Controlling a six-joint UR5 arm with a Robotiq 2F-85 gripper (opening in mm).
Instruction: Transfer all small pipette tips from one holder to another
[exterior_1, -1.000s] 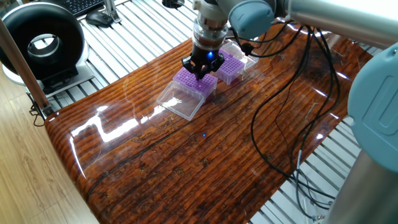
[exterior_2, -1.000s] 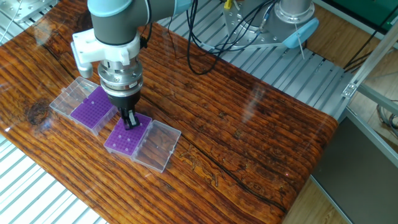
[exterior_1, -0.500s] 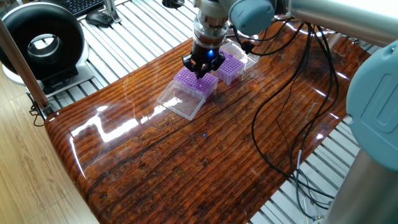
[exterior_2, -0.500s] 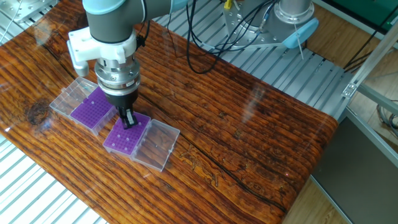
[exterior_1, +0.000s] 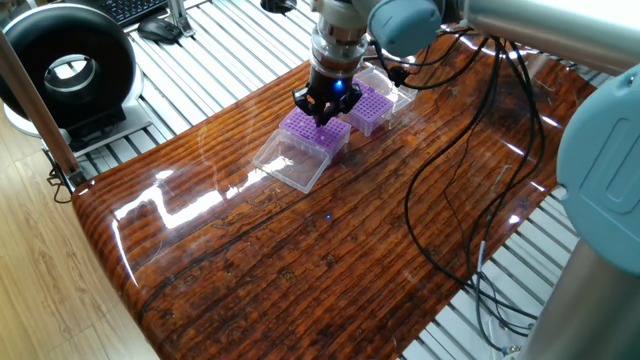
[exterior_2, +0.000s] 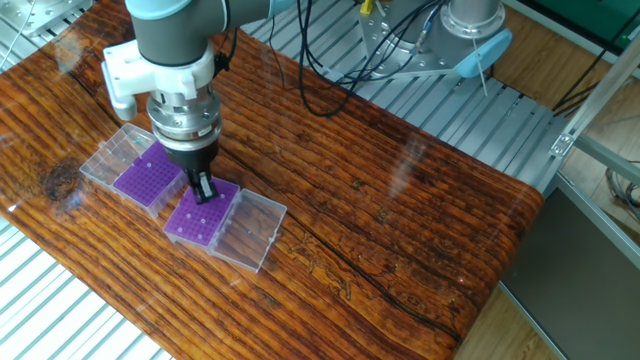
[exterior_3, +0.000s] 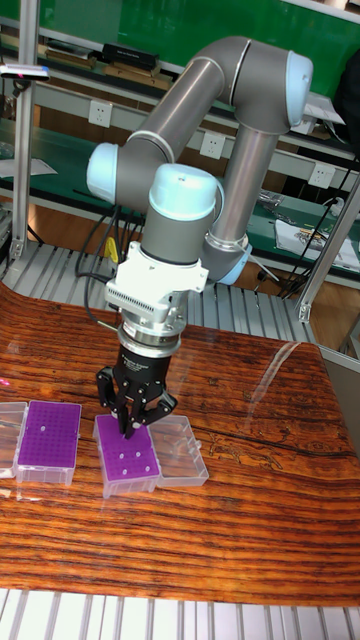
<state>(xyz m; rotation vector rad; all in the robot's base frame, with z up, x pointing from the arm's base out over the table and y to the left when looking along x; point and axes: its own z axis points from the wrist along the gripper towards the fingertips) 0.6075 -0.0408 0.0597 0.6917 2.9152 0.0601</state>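
We counted two purple boxes on the desk (exterior_2: 420, 240), each with a clear lid hinged open. The claw (exterior_3: 128, 432) hung over one box (exterior_3: 127, 456), fingers nearly together; whether it gripped a tip we could not tell. About five tips (exterior_3: 134, 456) stood upright there. The other box (exterior_3: 47, 436) sat just beside it.

Two purple boxes (exterior_3: 48, 436) (exterior_3: 128, 456) (each with one clear lid (exterior_3: 182, 451)); one arm (exterior_3: 180, 200).
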